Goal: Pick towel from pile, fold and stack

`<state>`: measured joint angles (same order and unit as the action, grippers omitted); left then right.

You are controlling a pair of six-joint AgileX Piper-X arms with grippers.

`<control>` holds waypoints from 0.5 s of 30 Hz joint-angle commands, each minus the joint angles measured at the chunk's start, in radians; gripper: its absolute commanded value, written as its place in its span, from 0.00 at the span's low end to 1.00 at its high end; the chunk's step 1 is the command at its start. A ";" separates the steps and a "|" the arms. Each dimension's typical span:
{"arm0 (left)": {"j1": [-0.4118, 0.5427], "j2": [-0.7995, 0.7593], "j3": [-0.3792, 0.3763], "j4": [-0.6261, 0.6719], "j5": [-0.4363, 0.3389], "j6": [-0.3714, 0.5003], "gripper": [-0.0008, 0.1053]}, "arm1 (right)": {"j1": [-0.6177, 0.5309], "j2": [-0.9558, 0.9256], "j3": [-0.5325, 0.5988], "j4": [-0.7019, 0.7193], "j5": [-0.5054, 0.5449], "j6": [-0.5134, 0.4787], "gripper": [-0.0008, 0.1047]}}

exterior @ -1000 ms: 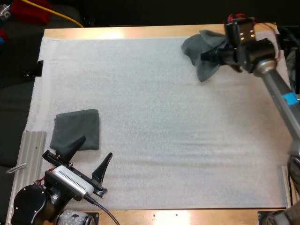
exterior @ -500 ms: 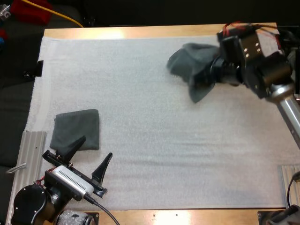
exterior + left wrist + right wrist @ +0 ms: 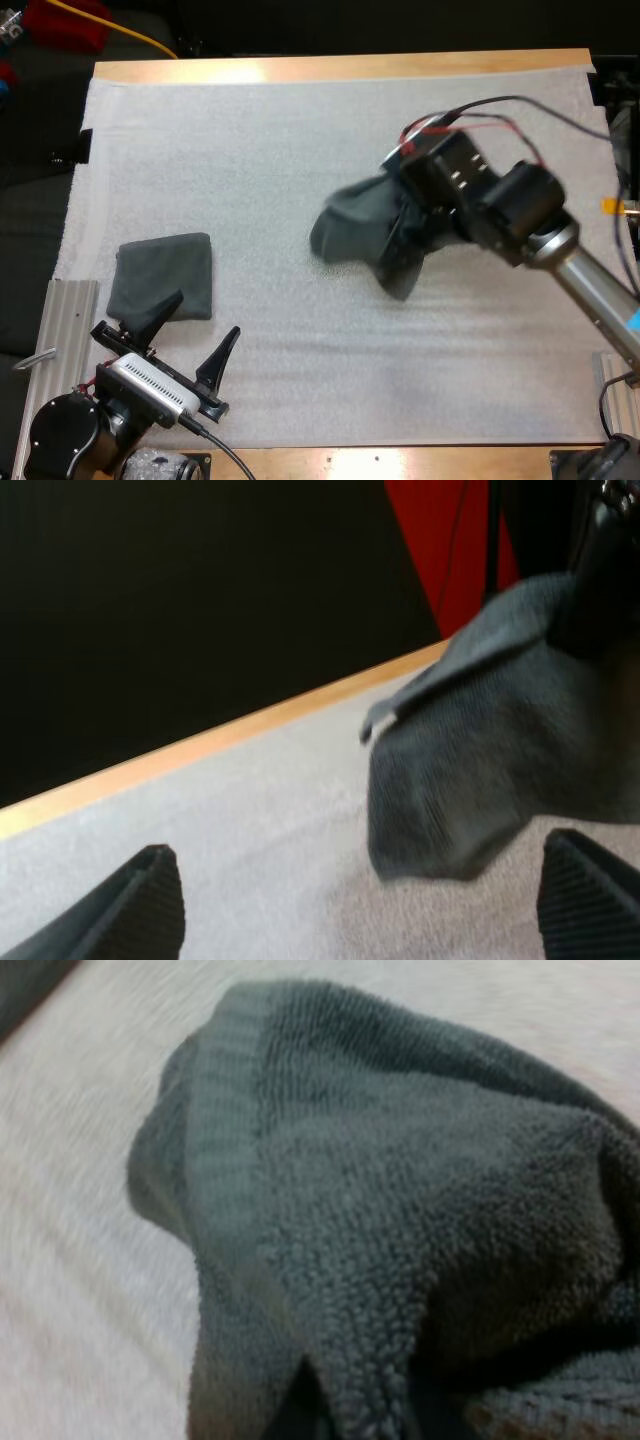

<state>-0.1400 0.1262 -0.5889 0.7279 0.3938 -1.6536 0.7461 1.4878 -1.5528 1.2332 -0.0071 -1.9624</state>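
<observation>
The right gripper (image 3: 402,238) is clamped on a crumpled towel (image 3: 350,228). The towel bunches around its fingers and seems lifted just off the white mat (image 3: 230,150), slightly toward 3 o'clock from the mat's centre. This hold looks meant to carry the towel to open ground for spreading.

The left gripper (image 3: 200,318) sits at 7 o'clock, fingers wide apart on nothing, probably waiting to take a corner. One fingertip overlaps the near edge of a folded towel (image 3: 162,272) at 8 o'clock, likely the stack's base.

Bare mat runs from the centre toward 12, 10 and 6 o'clock, ample room for unfolding. The table's wooden rim (image 3: 300,68) borders 12 o'clock, well apart from both towels.
</observation>
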 commanded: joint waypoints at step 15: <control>-0.005 0.000 -0.007 0.068 0.006 -0.010 0.66 | 0.015 -0.009 0.075 -0.163 -0.023 -0.114 0.19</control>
<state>-0.1400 0.1262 -0.5889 0.8005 0.3938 -1.6536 0.7642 1.4878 -1.4727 1.0810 -0.0220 -2.0642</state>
